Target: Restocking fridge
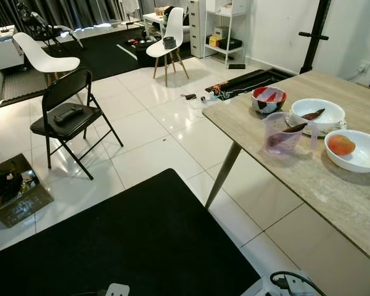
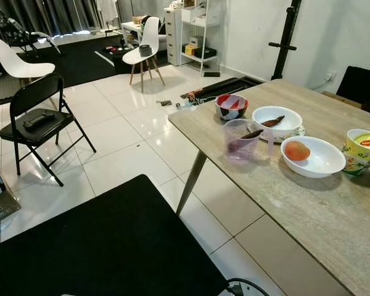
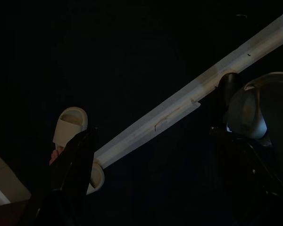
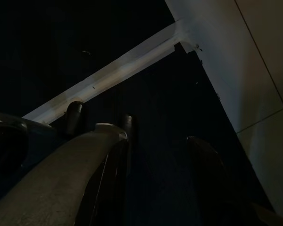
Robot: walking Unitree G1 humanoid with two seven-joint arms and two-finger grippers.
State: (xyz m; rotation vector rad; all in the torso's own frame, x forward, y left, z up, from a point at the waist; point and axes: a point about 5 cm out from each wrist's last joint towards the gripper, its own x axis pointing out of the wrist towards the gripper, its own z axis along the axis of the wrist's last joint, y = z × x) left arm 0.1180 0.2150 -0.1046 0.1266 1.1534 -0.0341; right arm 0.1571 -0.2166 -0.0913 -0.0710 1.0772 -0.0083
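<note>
Several food dishes sit on the pale wood-grain tabletop (image 2: 308, 209): the white ceramic bowl (image 2: 320, 164) holding an orange round fruit (image 2: 296, 150) looks heavy, slippery and breakable, best pinched at its rim, while both idle pincers, left pincer (image 3: 151, 183) and right pincer (image 4: 155, 183), hang spread.

Red brand logo on yellow cup (image 2: 362, 150), lettering too small to read

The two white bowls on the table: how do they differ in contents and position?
The nearer white bowl holds a round orange-red fruit; the farther white bowl holds a dark, slim, pointed item I can't identify. The nearer one sits directly on the table; the farther one seems to rest on a plate. Both are white, shallow and upright, beside the clear jug.
</note>
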